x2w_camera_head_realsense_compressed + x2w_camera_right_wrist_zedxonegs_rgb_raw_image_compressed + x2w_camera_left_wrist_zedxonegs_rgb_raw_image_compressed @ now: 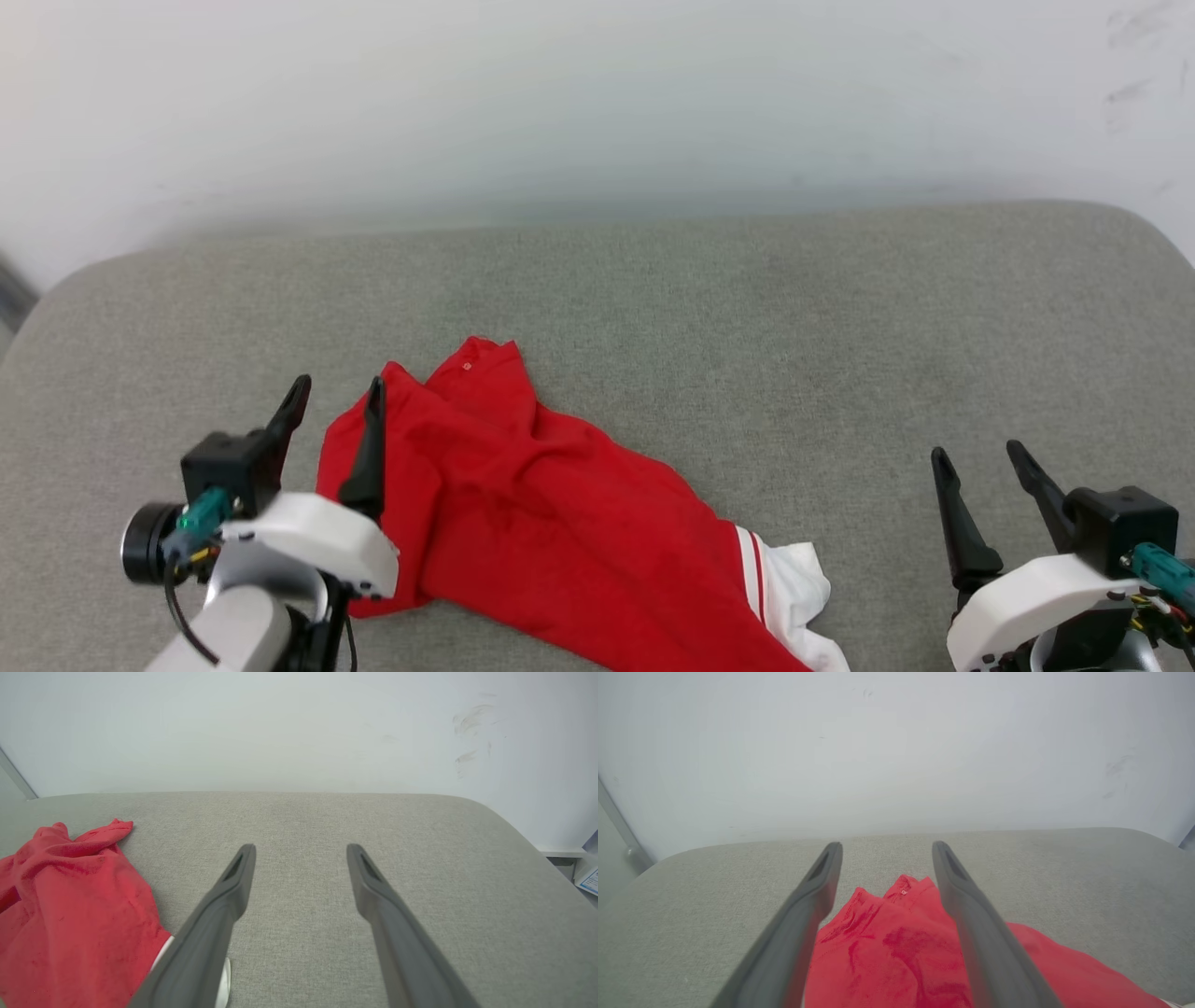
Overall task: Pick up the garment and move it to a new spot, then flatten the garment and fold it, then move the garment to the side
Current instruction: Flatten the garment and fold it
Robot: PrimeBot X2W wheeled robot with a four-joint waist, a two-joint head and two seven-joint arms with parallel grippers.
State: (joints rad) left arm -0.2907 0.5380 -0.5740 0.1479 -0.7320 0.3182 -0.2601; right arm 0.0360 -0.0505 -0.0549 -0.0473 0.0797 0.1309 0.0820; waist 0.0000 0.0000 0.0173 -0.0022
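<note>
In the head view, the red garment [541,523] lies crumpled at the lower middle of the frame on a big grey cushion [747,308]. Its white sleeve [794,579] with red stripes sticks out at the bottom. The left gripper [338,385] is at the lower left, with its two dark fingers wide apart and nothing held between them. One finger sits over the left edge of the garment, but I cannot tell if it touches the cloth. The right gripper [977,452] is at the lower right, well away from the garment, and its fingers are apart and hold nothing. In the left wrist view, the left gripper [887,845] is spread wide, and the garment [896,947] shows between and under its fingers at the bottom middle. In the right wrist view, the right gripper [301,847] is spread wide over bare grey cushion [420,858]. The garment [70,905] lies at the lower left of the frame.
</note>
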